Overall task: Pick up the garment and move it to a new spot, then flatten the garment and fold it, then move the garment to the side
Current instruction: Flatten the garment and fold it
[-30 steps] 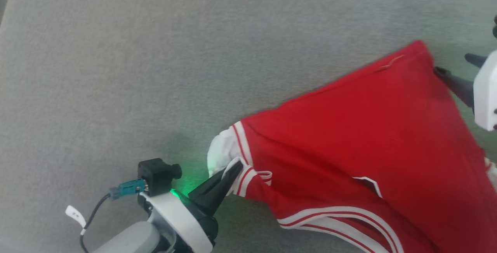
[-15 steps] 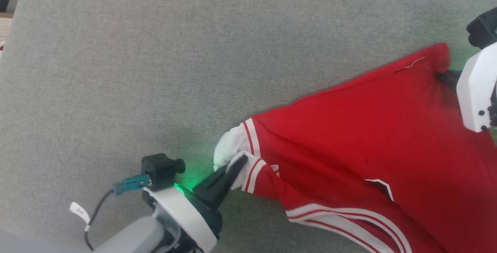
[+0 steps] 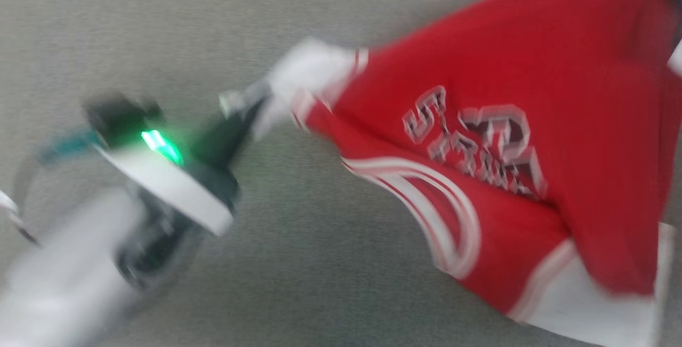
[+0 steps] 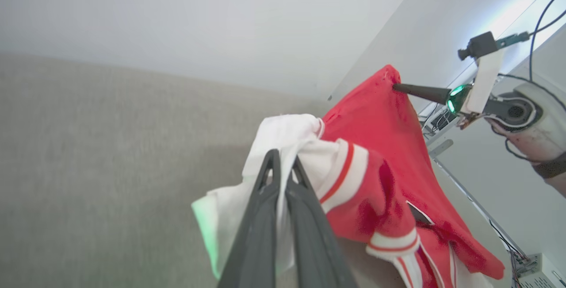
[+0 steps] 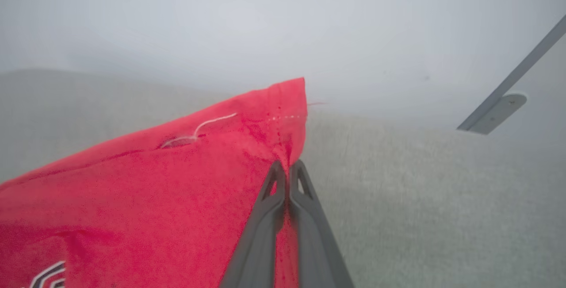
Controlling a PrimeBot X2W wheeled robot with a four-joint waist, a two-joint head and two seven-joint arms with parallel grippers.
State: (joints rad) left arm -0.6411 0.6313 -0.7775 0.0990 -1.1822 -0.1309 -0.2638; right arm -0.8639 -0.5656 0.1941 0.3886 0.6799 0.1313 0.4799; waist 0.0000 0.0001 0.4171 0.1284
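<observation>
— Where did we log the garment [image 3: 575, 70]?
— Above the grey surface [image 3: 319, 277], stretched between the two hands. The red body was spread wide. The number print [image 3: 479, 144], black with a white outline, faced the head camera. That view was smeared by blur, so we could not read the digits with confidence.
— Left hand [image 4: 283, 159]?
— Its fingers were pressed together, pinched on the white sleeve [image 4: 287, 131] just beside the red-and-white stripe trim [image 4: 345, 168]. White cloth bunched round the fingertips and hung down on either side of them, clear of the surface at that end.
— And the right hand [image 5: 288, 165]?
— Also closed tight, clamped on a red corner of the garment at the stitched hem. We noted a loose white thread [image 5: 199, 128] in the cloth near that grip. The corner stood raised off the surface.
— Did the low edge touch the surface?
— We could not tell. The red cloth sagged between the two grips and the white-trimmed lower part drooped toward the surface, but the blur hid any contact.
— Anything else?
— A green light [image 3: 160, 144] glowed on the left wrist, above the surface.
</observation>
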